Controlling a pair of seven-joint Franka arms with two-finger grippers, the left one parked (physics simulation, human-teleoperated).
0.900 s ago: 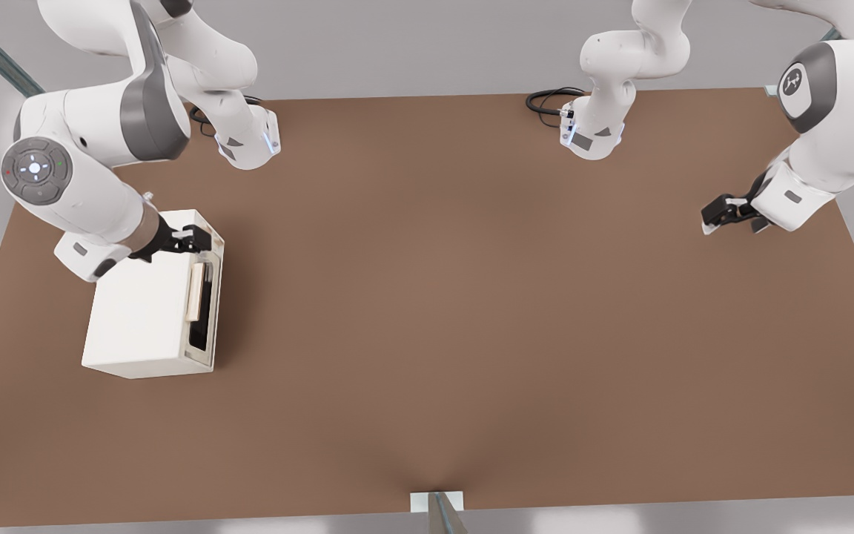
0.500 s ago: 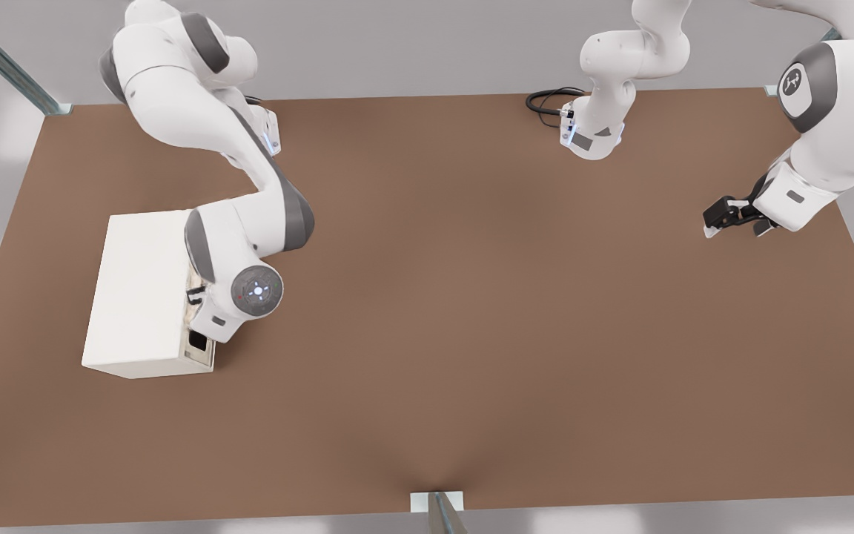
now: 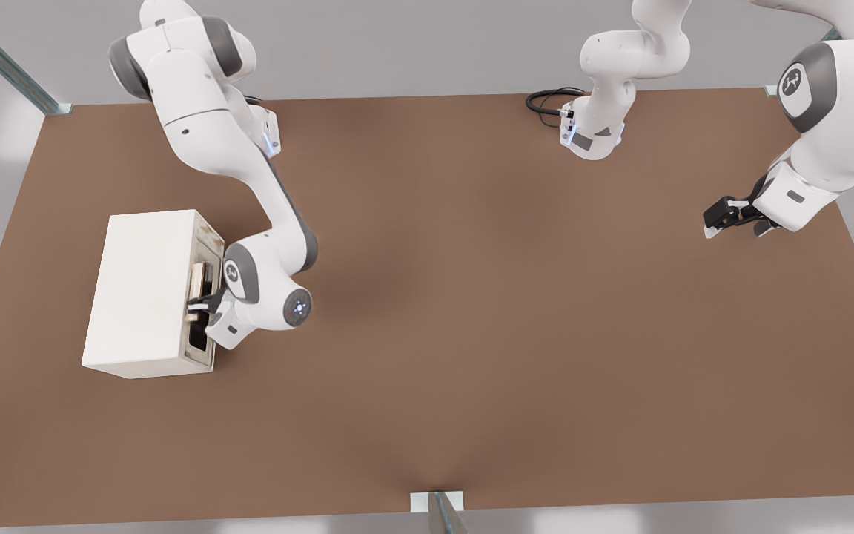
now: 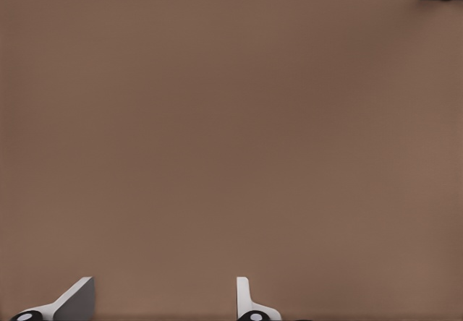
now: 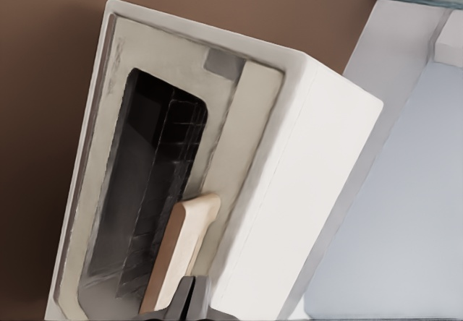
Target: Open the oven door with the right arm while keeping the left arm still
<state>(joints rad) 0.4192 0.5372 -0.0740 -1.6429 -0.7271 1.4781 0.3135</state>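
Note:
The cream-white oven [image 3: 145,289] stands on the table at the front view's left, its front turned toward the table's middle. The oven door [image 3: 208,239] lies flush in its frame, with its dark window [image 5: 148,191] and pale beige bar handle [image 3: 195,280] showing. My gripper [image 3: 201,304] reaches in from the door side and sits right at the handle's end nearer the table's front edge. In the right wrist view the handle [image 5: 181,252] runs down to the dark gripper [image 5: 189,303] at the frame's edge.
The brown table [image 3: 471,334] spreads wide to the front view's right of the oven. A black cable [image 3: 545,100] lies by the far arm base. A metal bracket [image 3: 438,504] sits at the front edge. The left wrist view shows table, a metal bracket and the gripper's open fingers.
My arm swung from behind and above the oven round to its door side. The gripper now sits at the handle. The oven has not moved and the door looks the same.

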